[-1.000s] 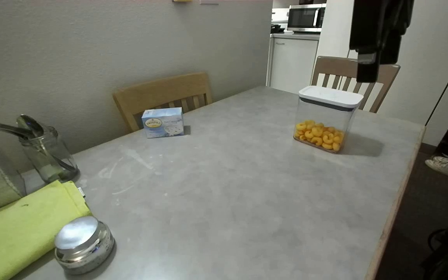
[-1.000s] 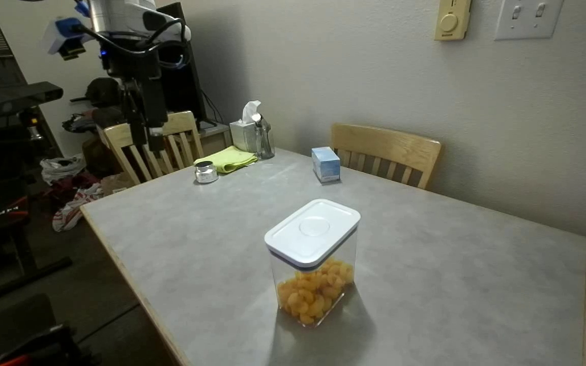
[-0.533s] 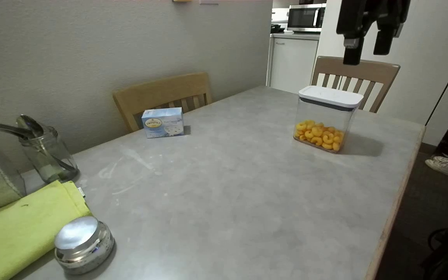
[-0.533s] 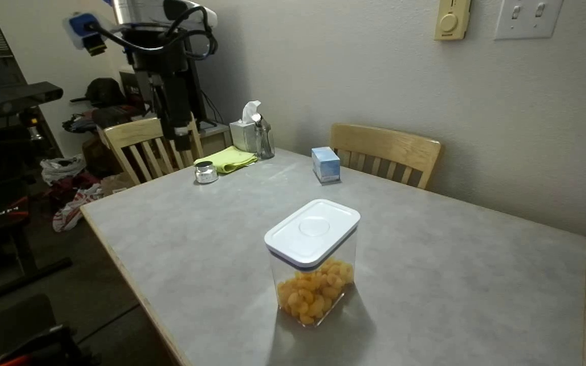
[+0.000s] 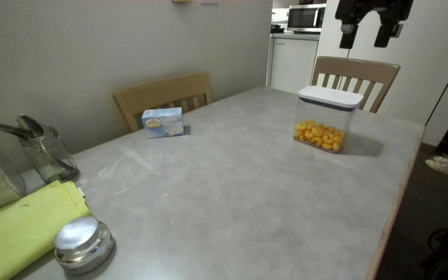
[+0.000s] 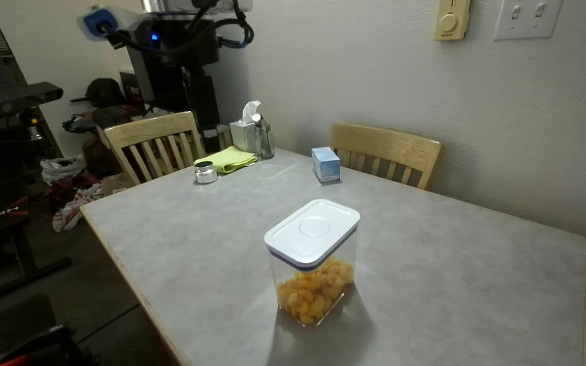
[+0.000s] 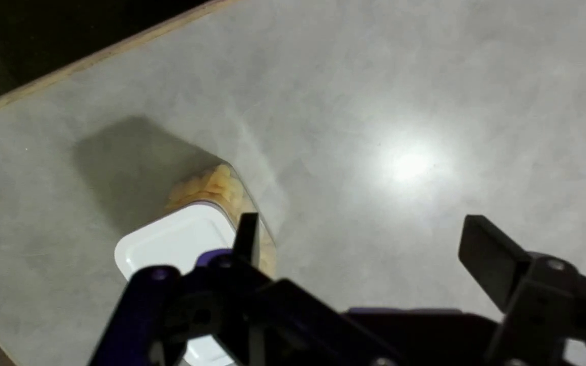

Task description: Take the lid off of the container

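The container (image 6: 313, 292) is a clear plastic tub holding yellow-orange pieces, standing upright on the table. The white rounded-rectangular lid (image 6: 313, 232) sits on top of it, with a round disc at its centre. The lid (image 5: 331, 96) and container (image 5: 319, 130) also show in an exterior view. My gripper (image 5: 365, 39) is open and empty, in the air with its fingers pointing down. In the wrist view the gripper (image 7: 367, 239) has its fingers wide apart over the tabletop. One finger and its linkage cover part of the lid (image 7: 181, 239); the container (image 7: 229, 190) shows beyond it.
A blue-and-white box (image 5: 163, 123) stands near the wall. A shiny round metal jar (image 5: 84, 245), a yellow cloth (image 5: 25, 229), a glass jar with cutlery (image 5: 51, 155) and a tissue box (image 6: 243, 135) are at one end. Chairs (image 6: 387, 152) stand around the table.
My gripper has risen and turned, so both fingers now show apart in an exterior view. It has also shifted right in an exterior view. The container and lid have not moved.
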`<act>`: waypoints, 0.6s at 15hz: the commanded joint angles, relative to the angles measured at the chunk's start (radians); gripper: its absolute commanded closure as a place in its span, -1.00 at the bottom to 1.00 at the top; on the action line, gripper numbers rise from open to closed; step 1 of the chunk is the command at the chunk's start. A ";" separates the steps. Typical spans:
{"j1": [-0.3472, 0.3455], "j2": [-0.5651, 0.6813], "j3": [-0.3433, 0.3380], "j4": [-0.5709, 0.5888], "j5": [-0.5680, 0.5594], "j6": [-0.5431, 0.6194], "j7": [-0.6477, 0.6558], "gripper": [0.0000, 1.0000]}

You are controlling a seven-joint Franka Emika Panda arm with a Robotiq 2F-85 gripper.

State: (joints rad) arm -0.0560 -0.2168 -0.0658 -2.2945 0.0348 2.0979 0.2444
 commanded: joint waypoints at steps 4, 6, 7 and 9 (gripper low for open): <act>-0.049 0.069 -0.059 0.064 0.043 0.060 -0.070 -1.00; -0.054 0.090 -0.075 0.097 0.026 0.009 -0.147 -1.00; -0.056 0.099 -0.083 0.113 0.020 -0.030 -0.198 -1.00; -0.059 0.120 -0.096 0.158 0.008 -0.144 -0.297 -1.00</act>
State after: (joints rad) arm -0.0998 -0.1471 -0.1506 -2.2177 0.0570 2.0894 0.0685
